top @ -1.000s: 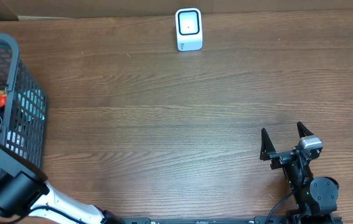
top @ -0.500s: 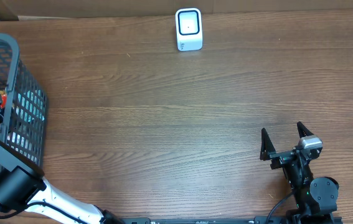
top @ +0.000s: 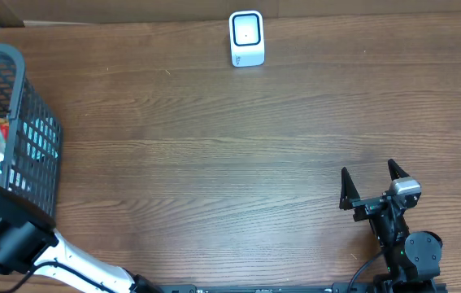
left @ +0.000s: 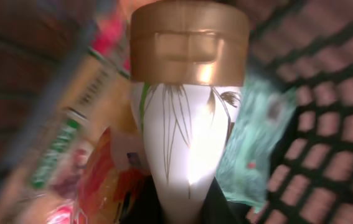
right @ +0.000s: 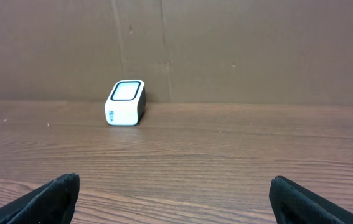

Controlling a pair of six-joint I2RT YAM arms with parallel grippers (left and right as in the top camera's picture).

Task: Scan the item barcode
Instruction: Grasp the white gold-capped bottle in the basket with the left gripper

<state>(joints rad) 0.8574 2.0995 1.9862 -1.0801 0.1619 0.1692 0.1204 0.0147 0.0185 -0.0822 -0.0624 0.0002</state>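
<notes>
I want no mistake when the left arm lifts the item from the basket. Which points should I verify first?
1. Left gripper shut on the white tube: ok.
2. Barcode on the tube located: cannot tell, none shows here.
3. Tube free of the other packs in the basket: cannot tell.
4. Scanner on the table unobstructed: ok.
5. Right gripper open, off to the side: ok.

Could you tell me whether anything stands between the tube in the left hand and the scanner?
Only the wall of the basket: the left hand holds the tube inside it. Beyond that, the table toward the scanner looks bare.
</notes>
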